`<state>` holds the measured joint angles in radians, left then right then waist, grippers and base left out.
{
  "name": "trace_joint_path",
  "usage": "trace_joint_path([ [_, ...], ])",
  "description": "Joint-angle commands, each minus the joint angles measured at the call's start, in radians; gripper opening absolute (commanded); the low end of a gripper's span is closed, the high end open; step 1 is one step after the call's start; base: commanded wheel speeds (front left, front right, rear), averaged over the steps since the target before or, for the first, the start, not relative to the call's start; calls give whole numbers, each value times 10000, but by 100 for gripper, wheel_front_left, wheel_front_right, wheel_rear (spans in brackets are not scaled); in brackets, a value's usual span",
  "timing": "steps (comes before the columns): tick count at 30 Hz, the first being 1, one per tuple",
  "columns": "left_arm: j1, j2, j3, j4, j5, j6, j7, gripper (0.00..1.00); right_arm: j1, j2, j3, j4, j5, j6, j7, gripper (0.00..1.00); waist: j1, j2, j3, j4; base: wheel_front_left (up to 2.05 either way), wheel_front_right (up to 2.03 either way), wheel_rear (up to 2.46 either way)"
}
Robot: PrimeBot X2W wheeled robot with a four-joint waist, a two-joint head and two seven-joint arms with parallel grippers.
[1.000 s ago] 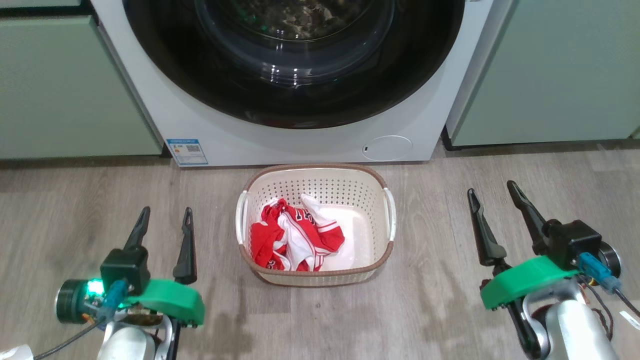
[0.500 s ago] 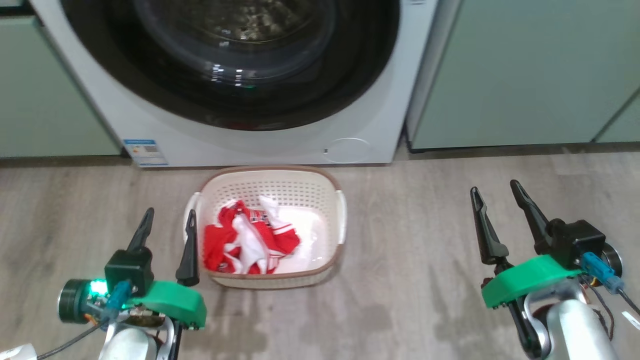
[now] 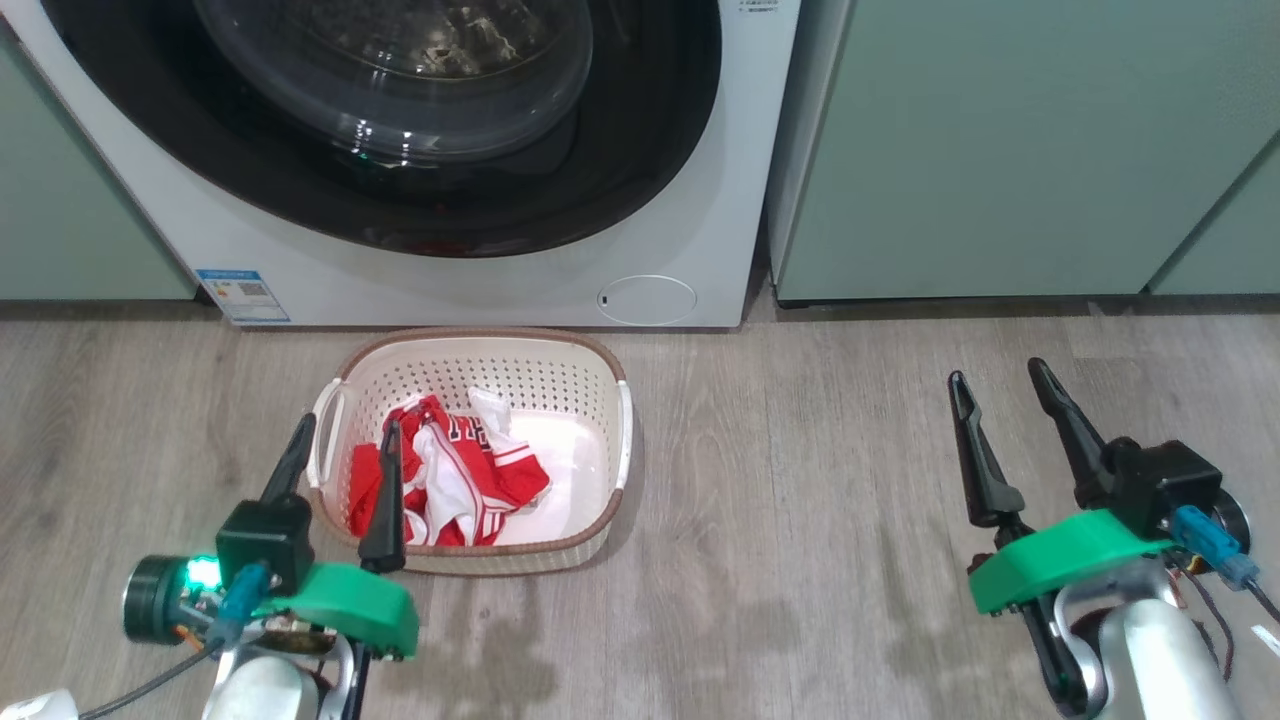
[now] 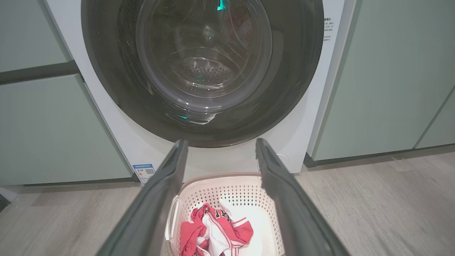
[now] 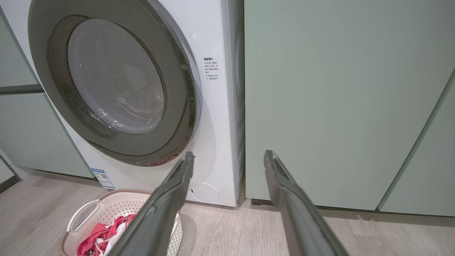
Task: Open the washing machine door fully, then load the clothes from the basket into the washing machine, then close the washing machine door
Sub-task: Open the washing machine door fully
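The white washing machine stands at the back with its round black-ringed door shut against the front. On the floor before it sits the cream basket with the red and white clothes heaped in its left half. My left gripper is open, its fingertips in front of the basket's left rim in the head view. Over bare floor at the right, my right gripper also stands open and empty.
Pale green cabinet fronts flank the machine on both sides. A blue sticker and a round flap sit low on the machine's front. Grey wood-look floor stretches to the right of the basket.
The head camera has swung to the right, so machine and basket sit further left in the picture. Both grippers keep their pose and stay open.
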<state>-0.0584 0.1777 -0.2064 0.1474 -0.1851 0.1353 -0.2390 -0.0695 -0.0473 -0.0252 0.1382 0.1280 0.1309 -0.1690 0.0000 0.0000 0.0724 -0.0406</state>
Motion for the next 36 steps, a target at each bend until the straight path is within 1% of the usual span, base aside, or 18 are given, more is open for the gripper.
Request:
trace_joint_path([
  [1, -423, 234, 300, -368, -89, 11, -117, 100, -239, -30, 228, -333, 89, -2, -136, 100, 0, 0, 3, -1, 0, 0, 0],
  [6, -426, 260, 273, -375, -130, -39, -148, 100, -230, -30, 211, -309, 120, -2, -157, 100, 0, 0, -8, -13, 0, 0, 0],
  [24, -430, 272, 203, -296, -183, 129, -180, 100, -223, -30, 184, -305, 110, -2, -238, 100, 0, 0, -32, -2, 0, 0, 0],
  [25, -429, 277, 202, -293, -193, 132, -181, 100, -223, -30, 177, -306, 119, -2, -239, 53, 0, 0, -33, -1, 0, 0, 0],
  [26, -430, 281, 200, -292, -201, 134, -182, 100, -223, -30, 174, -304, 135, -2, -236, 0, 0, 0, -31, 1, 0, 0, 0],
  [36, -435, 296, 201, -302, -264, 214, -194, 100, -256, -30, 231, -286, 221, -2, -180, 0, 0, 0, -30, 7, 0, 0, 0],
])
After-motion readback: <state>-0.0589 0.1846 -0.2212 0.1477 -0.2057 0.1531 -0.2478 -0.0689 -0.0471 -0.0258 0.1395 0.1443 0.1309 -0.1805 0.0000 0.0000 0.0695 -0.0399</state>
